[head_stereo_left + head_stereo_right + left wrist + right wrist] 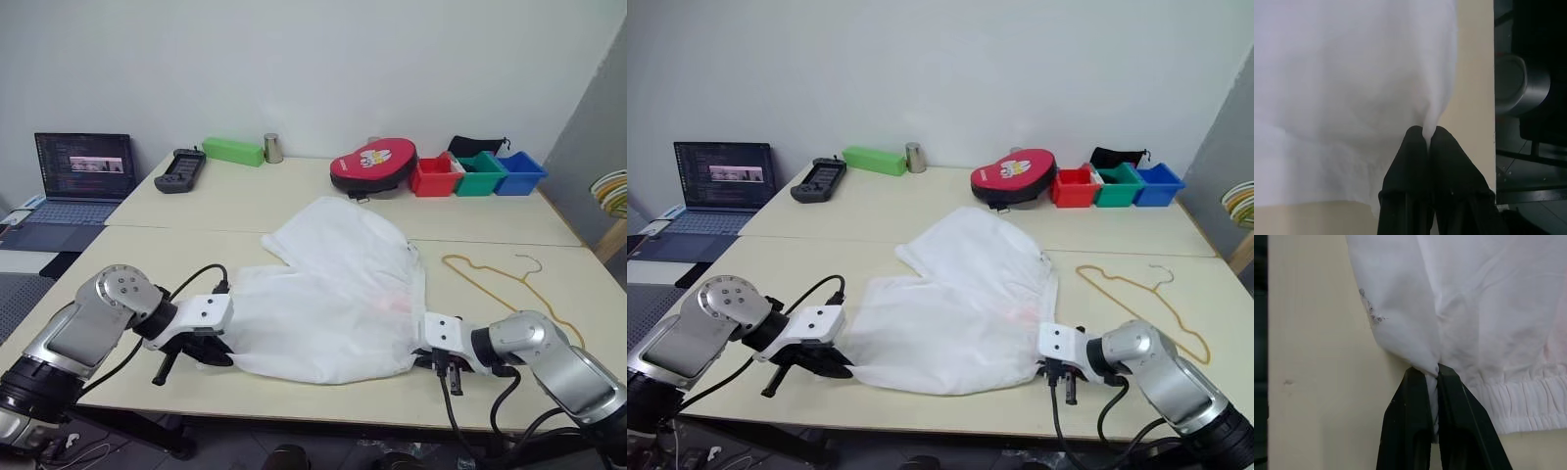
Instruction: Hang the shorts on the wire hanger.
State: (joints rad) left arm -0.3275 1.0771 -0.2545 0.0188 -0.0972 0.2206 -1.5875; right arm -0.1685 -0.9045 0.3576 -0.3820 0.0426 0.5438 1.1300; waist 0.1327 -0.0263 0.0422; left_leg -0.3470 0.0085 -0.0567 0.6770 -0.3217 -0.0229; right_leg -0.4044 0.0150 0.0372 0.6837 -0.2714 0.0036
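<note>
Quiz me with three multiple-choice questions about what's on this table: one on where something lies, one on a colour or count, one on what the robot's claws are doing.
1. Where does the wire hanger lie?
A. On the table, to the robot's right of the shorts
B. On top of the laptop
C. Inside the green bin

2. How many small bins stand in the row at the table's far edge?
A. One
B. Three
C. Five

3. What are the two grippers doing?
A. Both stand open above the table
B. One holds the hanger
C. Each is shut on an edge of the shorts

Answers:
1. A: the thin golden wire lies flat on the bare tabletop beside the white cloth, apart from it.
2. B: one red, one green, one blue, side by side.
3. C: the left gripper and the right gripper each pinch white fabric between closed black fingers.
</note>
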